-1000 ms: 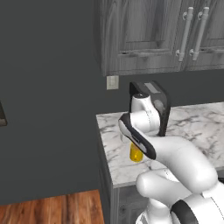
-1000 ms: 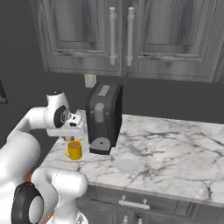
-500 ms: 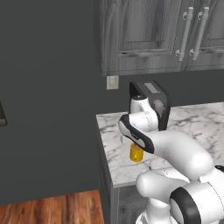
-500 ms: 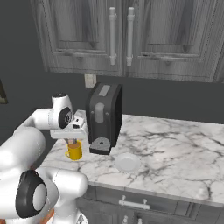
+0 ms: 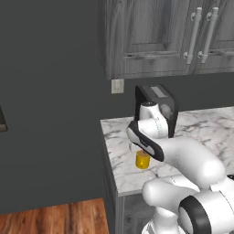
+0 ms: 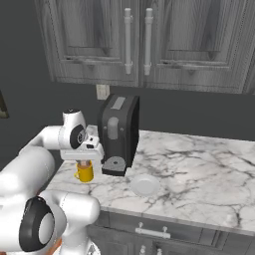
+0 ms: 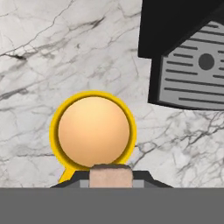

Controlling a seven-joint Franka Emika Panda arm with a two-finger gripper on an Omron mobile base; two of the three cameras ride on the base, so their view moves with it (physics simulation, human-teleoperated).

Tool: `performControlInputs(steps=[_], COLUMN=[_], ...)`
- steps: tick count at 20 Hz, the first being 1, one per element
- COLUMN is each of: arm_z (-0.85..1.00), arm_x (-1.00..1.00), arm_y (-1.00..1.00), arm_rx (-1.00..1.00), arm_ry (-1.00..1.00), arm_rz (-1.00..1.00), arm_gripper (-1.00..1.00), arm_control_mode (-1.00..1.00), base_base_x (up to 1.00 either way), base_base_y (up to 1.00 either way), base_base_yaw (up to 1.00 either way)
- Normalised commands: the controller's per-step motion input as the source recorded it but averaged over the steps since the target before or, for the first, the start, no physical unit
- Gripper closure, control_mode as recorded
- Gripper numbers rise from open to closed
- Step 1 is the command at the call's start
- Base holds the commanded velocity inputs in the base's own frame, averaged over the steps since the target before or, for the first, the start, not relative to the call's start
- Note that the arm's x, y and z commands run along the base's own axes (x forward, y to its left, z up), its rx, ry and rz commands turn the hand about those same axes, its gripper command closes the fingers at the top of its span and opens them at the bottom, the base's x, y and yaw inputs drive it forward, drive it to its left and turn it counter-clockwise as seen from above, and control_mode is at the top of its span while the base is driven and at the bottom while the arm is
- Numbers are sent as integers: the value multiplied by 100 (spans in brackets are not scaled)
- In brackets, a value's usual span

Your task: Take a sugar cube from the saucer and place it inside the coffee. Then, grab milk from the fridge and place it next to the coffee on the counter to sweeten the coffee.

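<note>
Sugar cube [image 7: 110,176] sits pinched between the two tips of the pincer [image 7: 110,178], whose jaws are pressed nearly together on it; in the hand view its pale tan top shows between the dark tips. It looks tiny, light and rigid, yet crumbly at the corners, so a gentle squeeze on two flat opposite faces, as it is taken now, seems the right hold. Too hard a squeeze could chip it; too slack and such a small smooth block could slip out sideways.

Directly below the pincer stands the coffee [image 7: 92,131], a yellow mug with its round tan surface open to the cube; the cube hangs over the mug's near rim, not yet in the liquid. From the right base view the pincer [image 6: 84,162] hovers just above the mug [image 6: 85,172].

Just beside the mug, to one side of the pincer, is the black coffee machine [image 6: 118,133] with its grey drip grille [image 7: 192,76]. Farther off past the machine lies the saucer [image 6: 145,185], flat on the marble worktop [image 6: 199,169].

My guess is the release needs only a small opening, since the cube should drop straight in with little splash.
</note>
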Motion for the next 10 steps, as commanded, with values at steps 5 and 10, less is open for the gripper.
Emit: performControlInputs(steps=[5, 10], arm_z=[0, 0], arm_x=[5, 14], arm_y=[39, 11], arm_rx=[0, 0], arm_ry=[1, 2], arm_rz=[-4, -2], arm_gripper=[100, 100], arm_control_mode=[-100, -100], base_base_x=[0, 0], base_base_y=[0, 0], base_base_yaw=[0, 0])
